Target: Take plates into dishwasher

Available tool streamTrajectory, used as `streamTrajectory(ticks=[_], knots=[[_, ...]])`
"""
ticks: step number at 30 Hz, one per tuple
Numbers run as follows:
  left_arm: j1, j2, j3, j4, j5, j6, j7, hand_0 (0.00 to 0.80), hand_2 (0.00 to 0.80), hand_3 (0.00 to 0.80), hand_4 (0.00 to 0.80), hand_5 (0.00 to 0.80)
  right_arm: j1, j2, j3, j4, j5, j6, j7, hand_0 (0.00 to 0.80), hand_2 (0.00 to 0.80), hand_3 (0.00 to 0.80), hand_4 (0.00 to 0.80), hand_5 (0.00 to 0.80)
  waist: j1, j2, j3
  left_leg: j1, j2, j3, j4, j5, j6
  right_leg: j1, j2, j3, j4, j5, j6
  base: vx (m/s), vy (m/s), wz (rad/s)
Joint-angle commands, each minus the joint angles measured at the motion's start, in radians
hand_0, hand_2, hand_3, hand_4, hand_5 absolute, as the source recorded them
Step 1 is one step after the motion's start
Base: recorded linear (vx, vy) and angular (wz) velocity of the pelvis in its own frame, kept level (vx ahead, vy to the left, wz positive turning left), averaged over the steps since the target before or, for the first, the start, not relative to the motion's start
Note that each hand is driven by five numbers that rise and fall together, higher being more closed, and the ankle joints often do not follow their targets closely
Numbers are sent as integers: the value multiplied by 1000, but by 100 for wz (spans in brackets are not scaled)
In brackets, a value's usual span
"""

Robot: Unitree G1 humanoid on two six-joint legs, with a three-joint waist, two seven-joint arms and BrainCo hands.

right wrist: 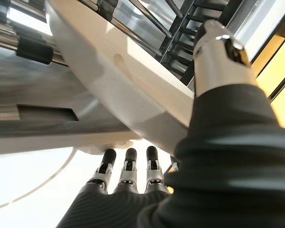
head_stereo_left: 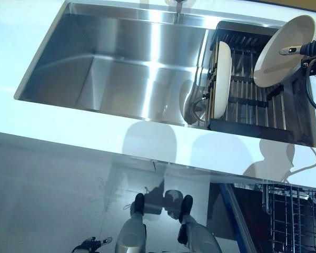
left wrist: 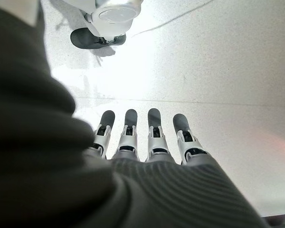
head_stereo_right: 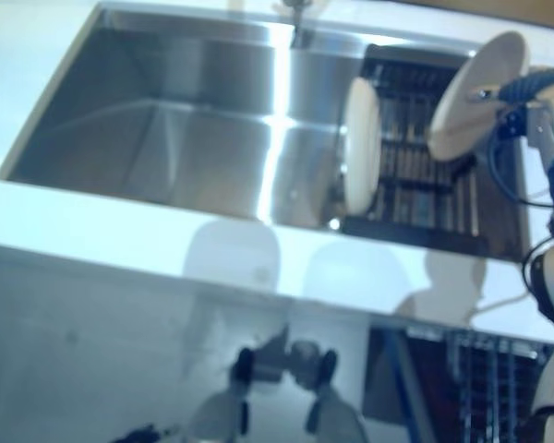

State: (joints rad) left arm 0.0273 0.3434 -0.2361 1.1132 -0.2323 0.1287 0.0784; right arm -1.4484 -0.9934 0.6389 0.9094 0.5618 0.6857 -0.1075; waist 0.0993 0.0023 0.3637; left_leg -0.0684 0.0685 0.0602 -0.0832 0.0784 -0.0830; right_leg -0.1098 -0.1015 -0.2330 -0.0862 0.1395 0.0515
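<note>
While the right hand (head_stereo_left: 297,50) reaches in from about two o'clock in the head views, its open fingers are around a cream plate (head_stereo_left: 284,50) above the dark dish rack (head_stereo_left: 253,129) that sits in the right end of the steel sink (head_stereo_left: 121,68). Its thumb lies across the plate's upper face, and the right wrist view shows the fingers (right wrist: 128,164) under the plate's (right wrist: 123,90) rim, so the plate is between the spread thumb and fingers, not yet pinched. That plate is tilted, its face turned toward the camera, and its lower edge sits near the rack's bars; whether it touches them cannot be told.

A second plate (head_stereo_left: 221,79), also cream, stands on edge in the rack's left part, at about one o'clock from the centre of the left eye view. It is well apart from the first plate and no hand touches it.

Pale countertop (head_stereo_left: 68,132) runs around the sink. Below it, at about five o'clock, the wire basket of the open dishwasher (head_stereo_left: 295,216) shows at the lower right corner, with no plate visible in the part that can be seen.

Low at about seven o'clock, the left hand (left wrist: 147,137) hangs beside the body. In its own wrist view its fingers are straight and relaxed, side by side, holding nothing, with the light floor (left wrist: 218,71) and one of the robot's feet beyond them.
</note>
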Motion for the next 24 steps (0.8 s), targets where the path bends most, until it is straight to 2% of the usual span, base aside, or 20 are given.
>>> streamTrajectory(ticks=[1, 6, 7, 8, 15, 24], knots=[[-5, 29, -60, 28, -35, -13, -2, 0, 0, 0, 0, 0, -43, -29, 34, -37, -17, -11, -27, 0, 0, 0, 0, 0, 10, -41, 1, -47, -10, 55, -4, 13, -21, 2, -26, -16, -1, -12, 71, 0, 0, 0], [-8, 22, -61, 41, -32, -31, 2, 0, 0, 0, 0, 0, -40, -24, 31, -34, -16, -9, -33, 0, 0, 0, 0, 0, 12, -41, 9, -52, -9, 54, -4, 15, -22, -2, -26, -19, -1, -11, 69, 0, 0, 0], [-9, 26, -60, 38, -32, -31, 1, 0, 0, 0, 0, 0, -43, -24, 30, -31, -10, -10, -44, 618, 618, 618, 618, 618, 13, -42, 11, -52, -9, 57, -4, 15, -23, -2, -27, -22, -1, -10, 70, 0, 0, 0], [-10, 30, -60, 38, -34, -32, -2, 0, 0, 0, 0, 0, -44, -26, 29, -32, -14, -11, -54, 800, 800, 800, 800, 800, 13, -41, 12, -53, -8, 58, -4, 15, -23, -2, -28, -23, -1, -11, 70, 0, 0, 0], [-8, 23, -61, 41, -25, -43, 1, 0, 0, 0, 0, 0, -53, -33, 20, -23, -1, -26, -133, 800, 800, 800, 800, 800, 13, -45, 9, -49, -11, 56, -4, 13, -23, 1, -24, -26, -1, -12, 70, 0, 0, 0], [-10, 19, -64, 63, -18, -61, 7, 0, 0, 0, 0, 0, -89, -27, 29, 13, 16, -40, -178, 800, 800, 800, 800, 800, 14, -50, -14, -38, -11, 51, -4, 10, -24, 12, -20, -18, -1, -16, 71, 0, 0, 0]])
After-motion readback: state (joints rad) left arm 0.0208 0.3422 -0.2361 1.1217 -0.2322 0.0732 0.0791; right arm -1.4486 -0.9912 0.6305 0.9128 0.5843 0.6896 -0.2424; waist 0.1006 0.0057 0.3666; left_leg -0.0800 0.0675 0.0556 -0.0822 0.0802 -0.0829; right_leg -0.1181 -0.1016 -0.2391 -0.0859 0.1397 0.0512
